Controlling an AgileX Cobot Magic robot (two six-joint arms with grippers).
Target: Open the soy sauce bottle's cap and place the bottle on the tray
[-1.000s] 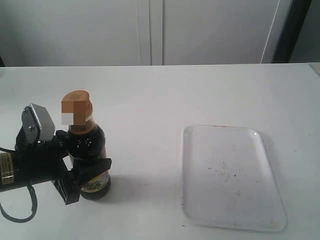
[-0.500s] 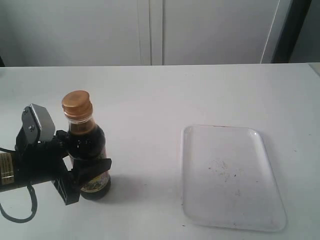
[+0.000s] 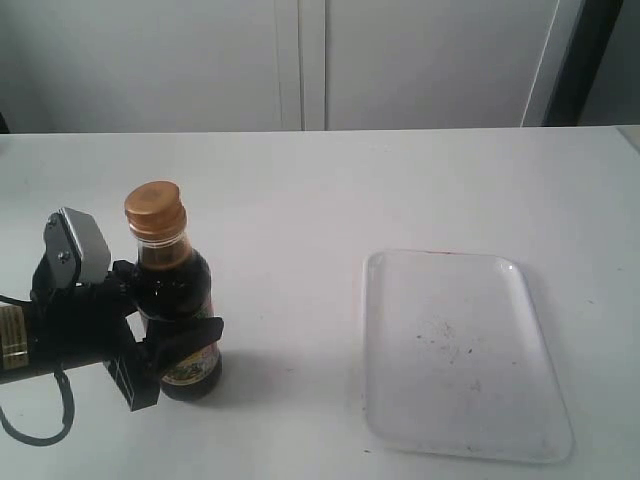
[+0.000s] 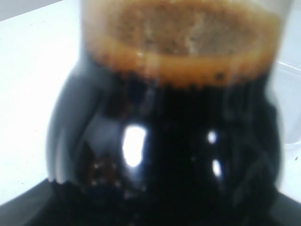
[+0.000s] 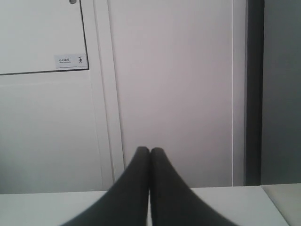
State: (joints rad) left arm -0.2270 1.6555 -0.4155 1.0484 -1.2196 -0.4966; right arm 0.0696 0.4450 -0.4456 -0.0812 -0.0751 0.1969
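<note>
The soy sauce bottle stands upright on the white table at the left, its copper-gold cap closed on the neck. My left gripper comes in from the left edge, its black fingers pressed on either side of the bottle's lower body. The left wrist view is filled by the bottle's dark glass and liquid line, which hides the jaws. The white tray lies flat to the right, well apart from the bottle. My right gripper is shut on nothing and faces the cabinet doors; the exterior view does not show it.
White cabinet doors stand behind the table's far edge. A dark vertical post rises at the back right. Bare white tabletop separates the bottle from the tray.
</note>
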